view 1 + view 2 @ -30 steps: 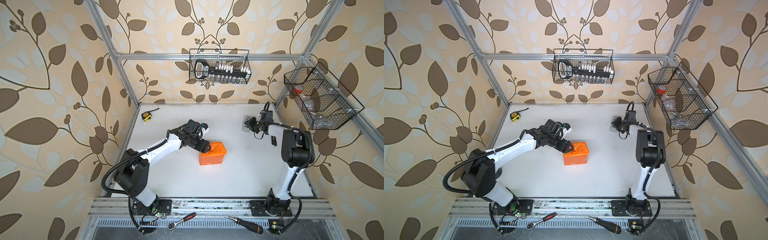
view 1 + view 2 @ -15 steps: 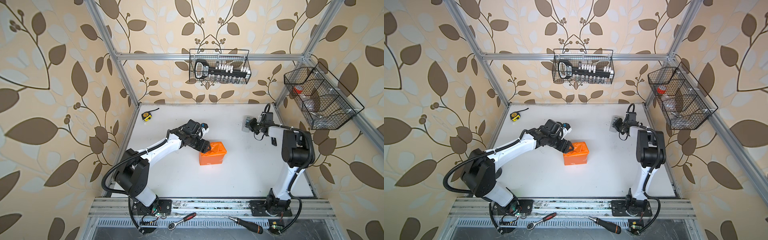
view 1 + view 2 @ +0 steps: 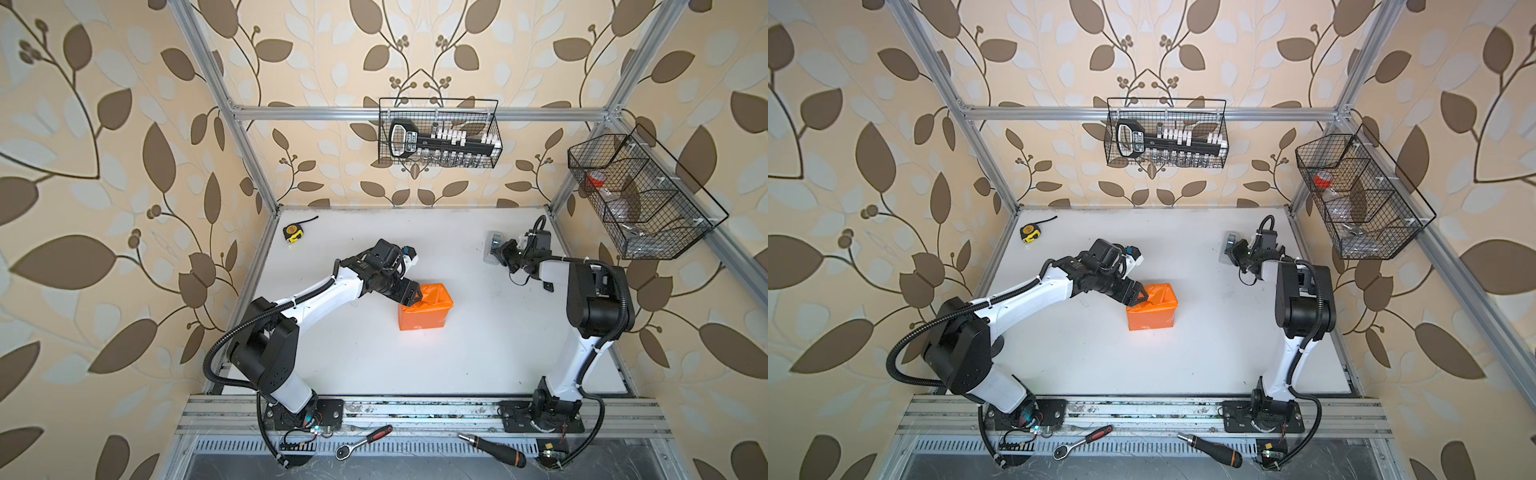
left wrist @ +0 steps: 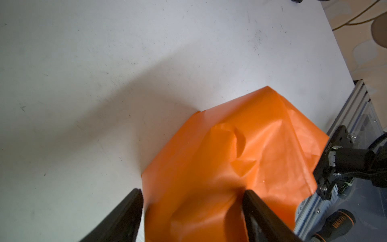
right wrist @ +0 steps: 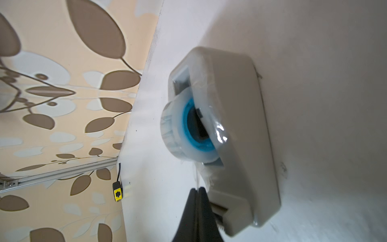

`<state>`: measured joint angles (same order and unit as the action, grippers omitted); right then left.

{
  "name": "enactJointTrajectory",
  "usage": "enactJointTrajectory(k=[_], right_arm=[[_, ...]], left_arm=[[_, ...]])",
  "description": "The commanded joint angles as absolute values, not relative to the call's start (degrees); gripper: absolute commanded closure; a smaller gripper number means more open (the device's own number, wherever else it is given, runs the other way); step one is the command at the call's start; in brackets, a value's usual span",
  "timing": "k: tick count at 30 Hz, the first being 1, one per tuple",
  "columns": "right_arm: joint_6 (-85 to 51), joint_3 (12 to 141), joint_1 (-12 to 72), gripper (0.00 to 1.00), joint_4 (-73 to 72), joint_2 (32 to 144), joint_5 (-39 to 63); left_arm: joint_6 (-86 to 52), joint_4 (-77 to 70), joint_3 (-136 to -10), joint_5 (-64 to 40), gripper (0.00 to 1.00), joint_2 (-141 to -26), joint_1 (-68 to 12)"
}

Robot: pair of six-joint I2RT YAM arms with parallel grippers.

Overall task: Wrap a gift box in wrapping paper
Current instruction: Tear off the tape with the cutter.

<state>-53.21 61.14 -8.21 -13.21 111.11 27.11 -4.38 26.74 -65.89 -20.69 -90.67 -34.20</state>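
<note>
The orange wrapping paper (image 3: 424,311) (image 3: 1152,309) is folded round a box shape at the table's middle. The gift box itself is hidden under it. My left gripper (image 3: 417,296) (image 3: 1142,297) is at the parcel's far left top corner. In the left wrist view its jaws (image 4: 192,201) stand open astride a creased fold of the paper (image 4: 240,157), with a thin gap at one finger. My right gripper (image 3: 501,254) (image 5: 198,188) is at the grey tape dispenser (image 3: 492,248) (image 5: 240,125) at the back right. It is shut on a clear strip of tape coming off the roll.
A yellow tape measure (image 3: 292,232) lies at the back left. Wire baskets hang on the back wall (image 3: 440,133) and the right wall (image 3: 640,195). A ratchet (image 3: 365,440) and a screwdriver (image 3: 494,449) lie on the front rail.
My right gripper's jaws have closed at the dispenser. The left arm and the parcel have not moved.
</note>
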Motion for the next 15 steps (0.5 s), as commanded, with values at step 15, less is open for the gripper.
enactJointTrajectory(k=[15], right_arm=[[-57.0, 52.9, -8.8, 1.0, -15.7, 105.1, 34.9]], left_arm=[[-2.0, 30.9, -64.9, -17.8, 0.23, -92.8, -35.7]])
